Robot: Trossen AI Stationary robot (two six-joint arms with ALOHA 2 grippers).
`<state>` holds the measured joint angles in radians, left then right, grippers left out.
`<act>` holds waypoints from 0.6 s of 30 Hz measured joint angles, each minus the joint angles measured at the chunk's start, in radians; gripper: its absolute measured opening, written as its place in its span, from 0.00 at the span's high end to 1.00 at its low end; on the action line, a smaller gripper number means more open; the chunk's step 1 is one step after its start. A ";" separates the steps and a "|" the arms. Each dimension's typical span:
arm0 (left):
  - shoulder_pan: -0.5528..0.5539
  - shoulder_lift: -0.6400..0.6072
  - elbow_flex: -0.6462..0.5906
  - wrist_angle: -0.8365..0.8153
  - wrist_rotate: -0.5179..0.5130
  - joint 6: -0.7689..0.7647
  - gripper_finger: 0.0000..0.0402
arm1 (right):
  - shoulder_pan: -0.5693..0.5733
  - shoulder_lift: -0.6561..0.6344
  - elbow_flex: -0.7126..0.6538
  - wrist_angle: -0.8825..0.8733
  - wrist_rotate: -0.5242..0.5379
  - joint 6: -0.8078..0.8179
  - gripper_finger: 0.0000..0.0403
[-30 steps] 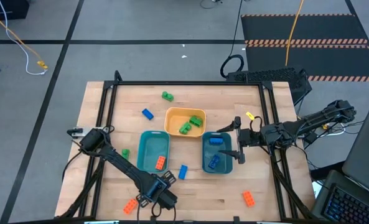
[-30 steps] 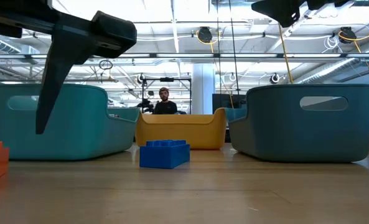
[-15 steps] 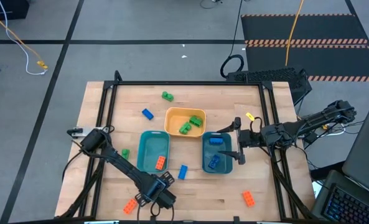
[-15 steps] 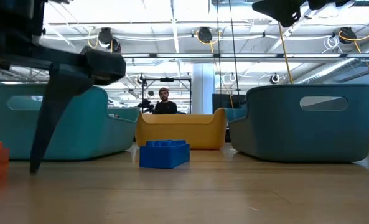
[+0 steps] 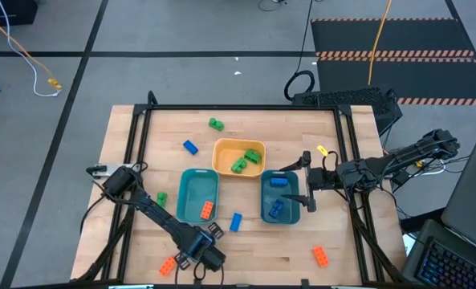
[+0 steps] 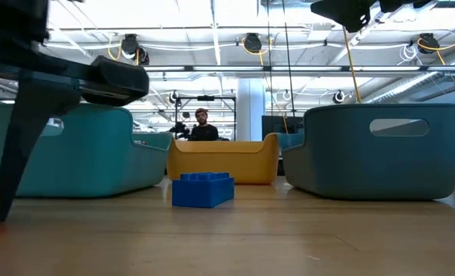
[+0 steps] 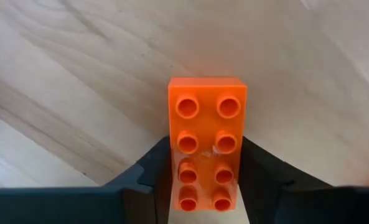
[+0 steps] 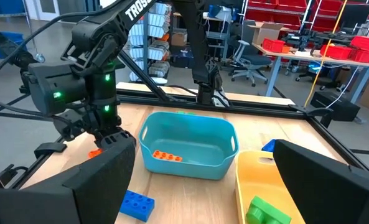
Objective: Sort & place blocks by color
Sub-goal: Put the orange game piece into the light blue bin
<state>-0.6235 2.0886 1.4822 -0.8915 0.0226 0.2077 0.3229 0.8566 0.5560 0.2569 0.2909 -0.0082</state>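
Now: left hand grips orange block, fingers closed on it (clamped) | next: lift, carry to left teal bin | right hand waits open over right bin

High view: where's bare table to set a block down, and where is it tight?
Free: the table's near strip between the loose blue block and the orange block; also the far left corner, beyond the blue block. Crowded: the middle, where the yellow bin and two teal bins cluster, and the left gripper's corner.

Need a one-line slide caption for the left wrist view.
Left gripper fingers grip an orange eight-stud block on the wooden table.
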 joint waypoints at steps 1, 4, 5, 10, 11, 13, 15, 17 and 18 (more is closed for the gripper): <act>0.003 0.002 0.006 0.002 0.004 -0.019 0.66 | 0.000 0.000 0.000 0.000 0.000 0.000 0.06; 0.010 0.005 0.035 0.020 0.023 -0.064 0.66 | 0.000 0.000 0.000 0.000 0.000 0.000 0.06; 0.010 0.005 0.048 0.017 0.022 -0.076 0.66 | 0.000 0.000 0.000 0.000 0.000 0.000 0.06; 0.007 0.005 0.168 -0.067 -0.017 -0.172 0.66 | 0.000 0.000 0.000 0.000 0.001 0.001 0.06; 0.008 0.005 0.202 -0.097 -0.034 -0.198 0.66 | 0.000 0.000 0.000 0.000 0.000 0.003 0.06; 0.014 0.005 0.269 -0.167 -0.078 -0.247 0.66 | 0.000 0.000 0.000 0.000 0.001 0.003 0.06; 0.026 0.005 0.339 -0.262 -0.128 -0.308 0.66 | 0.000 0.000 0.000 0.000 0.001 0.003 0.06; 0.049 0.003 0.401 -0.347 -0.170 -0.395 0.66 | 0.000 0.000 0.000 0.000 0.000 0.003 0.06; 0.064 0.002 0.424 -0.391 -0.193 -0.458 0.66 | 0.000 0.000 0.000 0.001 0.000 0.003 0.06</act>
<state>-0.5595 2.0909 1.9062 -1.2829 -0.1703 -0.2508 0.3229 0.8566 0.5560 0.2577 0.2913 -0.0047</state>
